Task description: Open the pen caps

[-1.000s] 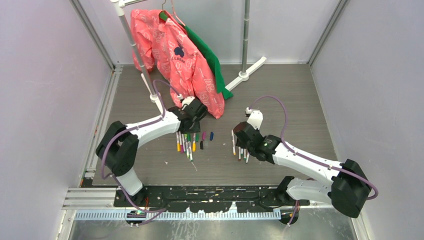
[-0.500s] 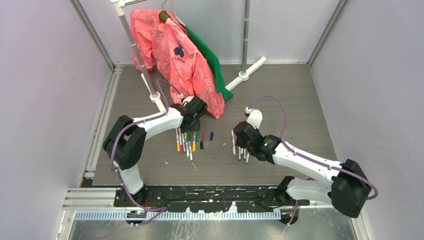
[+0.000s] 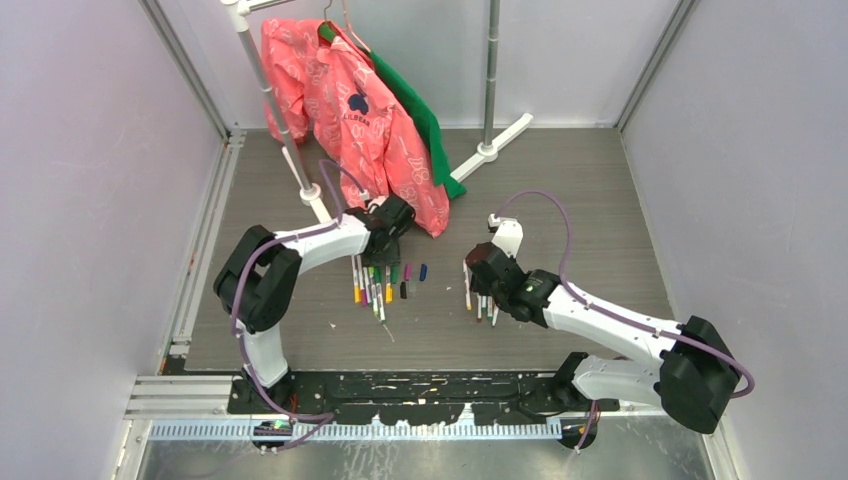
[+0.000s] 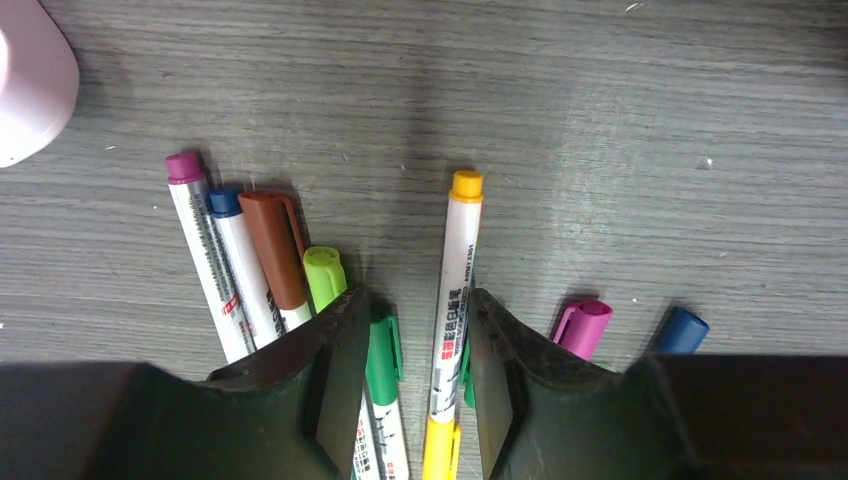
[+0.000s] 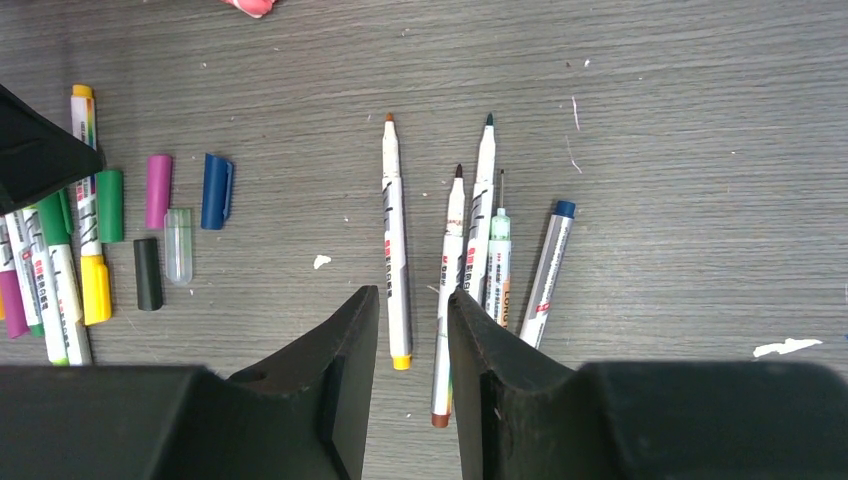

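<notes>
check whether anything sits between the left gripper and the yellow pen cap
Nothing visible does. The yellow pen cap lies straight between the open fingers of the left gripper. A green pen cap lies close beside it in the same gap, so both could get pinched.

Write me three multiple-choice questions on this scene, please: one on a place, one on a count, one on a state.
1. Where does the loose blue cap lie? A) beside the magenta cap B) on a pen C) under the jacket
2. How many pens lie grouped before the right gripper? A) three B) five C) eight
3. The yellow pen between the left gripper's fingers is: A) capped B) uncapped C) broken
Answers: 1 A, both caps lie side by side on the table; 2 B, five barrels show in the right wrist view; 3 A, its yellow cap sits on its near end.
</notes>
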Controlling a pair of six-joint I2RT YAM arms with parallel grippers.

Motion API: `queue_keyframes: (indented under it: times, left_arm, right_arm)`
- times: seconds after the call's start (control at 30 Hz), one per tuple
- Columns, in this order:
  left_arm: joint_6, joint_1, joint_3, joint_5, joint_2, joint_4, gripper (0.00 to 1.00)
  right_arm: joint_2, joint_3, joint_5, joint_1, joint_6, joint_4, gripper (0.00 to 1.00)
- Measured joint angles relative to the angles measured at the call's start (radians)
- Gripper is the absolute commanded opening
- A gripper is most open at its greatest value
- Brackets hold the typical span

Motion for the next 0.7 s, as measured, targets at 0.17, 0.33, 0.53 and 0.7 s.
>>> queue_keyframes:
  times: [0.17,0.33,0.53,0.7]
  left_arm:
    - [0.0,0.0,0.0,0.002,0.018,0.0,0.41]
    - [-0.002,0.001,0.004,0.007,0.021,0.0,0.38]
    - [-0.015,0.0,0.003,0.017,0.023,0.006,0.12]
    - [-0.026,0.0,0.002,0.023,0.023,0.014,0.0]
  right_arm:
    - [0.0,-0.007,0.0,0.0,0.0,0.003,0.38]
    - [-0.002,-0.022,0.0,0.0,0.0,0.003,0.38]
    - [-0.01,-0.031,0.001,0.0,0.001,-0.001,0.38]
    - [-0.027,-0.031,0.001,0.0,0.003,-0.006,0.37]
